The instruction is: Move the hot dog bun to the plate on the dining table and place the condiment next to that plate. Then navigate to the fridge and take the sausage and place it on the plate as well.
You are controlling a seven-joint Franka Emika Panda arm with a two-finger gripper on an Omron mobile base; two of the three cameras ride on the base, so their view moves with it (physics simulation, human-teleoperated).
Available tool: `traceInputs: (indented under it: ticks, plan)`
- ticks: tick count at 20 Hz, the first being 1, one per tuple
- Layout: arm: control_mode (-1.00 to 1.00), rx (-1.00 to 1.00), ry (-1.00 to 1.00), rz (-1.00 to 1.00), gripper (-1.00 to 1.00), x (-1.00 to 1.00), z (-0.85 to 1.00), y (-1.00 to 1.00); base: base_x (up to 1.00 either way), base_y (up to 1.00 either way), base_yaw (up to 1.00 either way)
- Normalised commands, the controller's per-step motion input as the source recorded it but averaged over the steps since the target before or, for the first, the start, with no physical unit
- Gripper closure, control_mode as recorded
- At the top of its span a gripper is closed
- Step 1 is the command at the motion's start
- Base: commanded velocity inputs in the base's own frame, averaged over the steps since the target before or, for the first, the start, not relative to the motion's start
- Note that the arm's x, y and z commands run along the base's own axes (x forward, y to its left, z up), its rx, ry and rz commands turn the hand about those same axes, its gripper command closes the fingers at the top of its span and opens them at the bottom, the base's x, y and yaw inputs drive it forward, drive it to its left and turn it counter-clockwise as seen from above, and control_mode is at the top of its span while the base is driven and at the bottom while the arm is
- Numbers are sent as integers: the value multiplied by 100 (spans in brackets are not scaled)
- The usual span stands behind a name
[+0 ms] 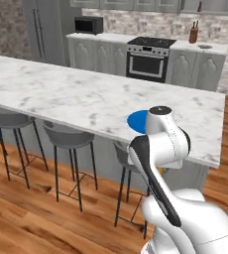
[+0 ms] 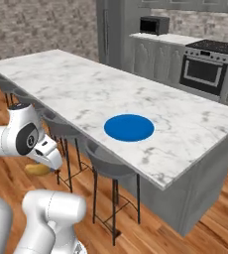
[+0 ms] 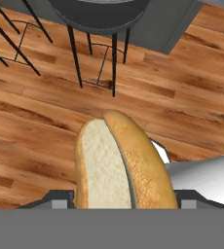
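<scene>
While the arm hangs low beside the dining table (image 2: 86, 94), we see the hot dog bun (image 3: 121, 165) pinched in the gripper (image 3: 121, 202).

In the hand view the bun lies split side up, rising from between the jaws, which close on its sides, though the fingertips themselves are probably hidden behind it; below it we see the wooden floor (image 3: 182, 92) and a grey stool (image 3: 99, 9). From the right base view the bun (image 2: 38, 169) peeks out under the hand, off the table's near edge. The blue plate (image 2: 129, 127) sits bare on the marble top, also seen in the left base view (image 1: 137, 120).
</scene>
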Motion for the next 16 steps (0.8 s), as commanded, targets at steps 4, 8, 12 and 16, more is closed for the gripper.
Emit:
traceInputs:
  ticks: [4, 8, 12, 16]
  plan:
    - [100, 0, 0, 0, 100, 0, 0, 0, 62, 72, -54]
    - [100, 0, 0, 0, 100, 0, 0, 0, 69, 61, -54]
    - [100, 0, 0, 0, 100, 0, 0, 0, 77, 48, -54]
    - [100, 0, 0, 0, 100, 0, 0, 0, 91, 9, -47]
